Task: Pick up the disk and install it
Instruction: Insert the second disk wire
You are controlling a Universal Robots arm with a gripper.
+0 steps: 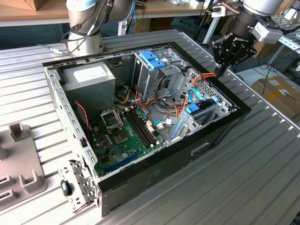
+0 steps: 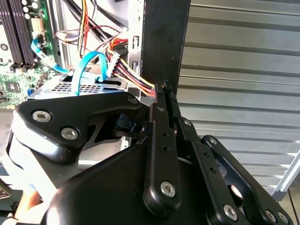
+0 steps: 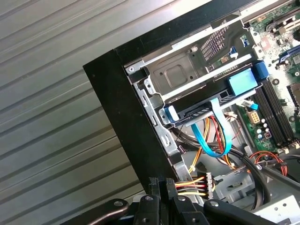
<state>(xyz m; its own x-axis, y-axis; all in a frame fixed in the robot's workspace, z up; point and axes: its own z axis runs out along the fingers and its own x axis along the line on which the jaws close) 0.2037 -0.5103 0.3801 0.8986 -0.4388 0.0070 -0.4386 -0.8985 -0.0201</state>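
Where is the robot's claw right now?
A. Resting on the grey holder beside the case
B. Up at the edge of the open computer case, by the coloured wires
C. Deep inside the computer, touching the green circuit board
B: in the exterior view the gripper hangs at the black rim of the case, and the first wrist view shows the coloured wires beside it.

Bright even daylight; soft shadows inside case (image 1: 140, 117); claw (image 2: 164, 93) blurred close-up in second wrist view.

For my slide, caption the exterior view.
End effector shut on the coloured wires above the open case's corner, beside the bay holding the disk.
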